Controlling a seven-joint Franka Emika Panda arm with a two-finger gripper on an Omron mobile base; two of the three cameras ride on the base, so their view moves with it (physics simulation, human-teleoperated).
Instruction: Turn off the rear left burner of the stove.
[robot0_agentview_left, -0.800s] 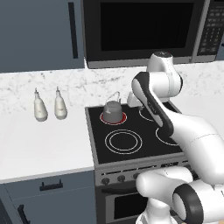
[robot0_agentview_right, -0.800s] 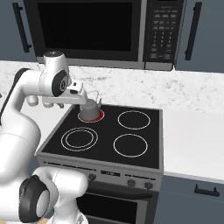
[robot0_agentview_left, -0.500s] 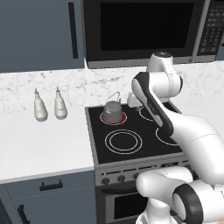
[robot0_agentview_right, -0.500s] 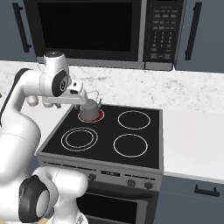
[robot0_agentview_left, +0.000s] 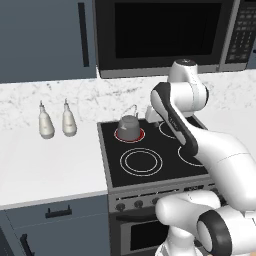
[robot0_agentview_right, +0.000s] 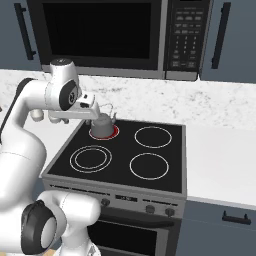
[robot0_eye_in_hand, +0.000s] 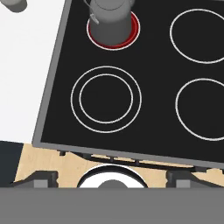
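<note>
The rear left burner (robot0_eye_in_hand: 113, 33) glowed red under a grey kettle (robot0_eye_in_hand: 111, 15). The knobs (robot0_agentview_left: 138, 204) sat on the stove (robot0_agentview_right: 125, 160) front, low and well below the hand (robot0_agentview_right: 92, 112) above the cooktop. The hand was open, with nothing between its fingers.

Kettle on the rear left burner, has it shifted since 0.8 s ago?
No. The kettle sits on the glowing rear left burner, in the same place against the stove edge.

The stove (robot0_agentview_left: 150, 165) has a smooth black glass top and a grey steel front (knobs dark, matt); on its red-glowing rear left burner (robot0_eye_in_hand: 133, 36) sits a dull grey metal kettle (robot0_eye_in_hand: 111, 17), beside a plain white counter (robot0_agentview_left: 50, 165)
</note>
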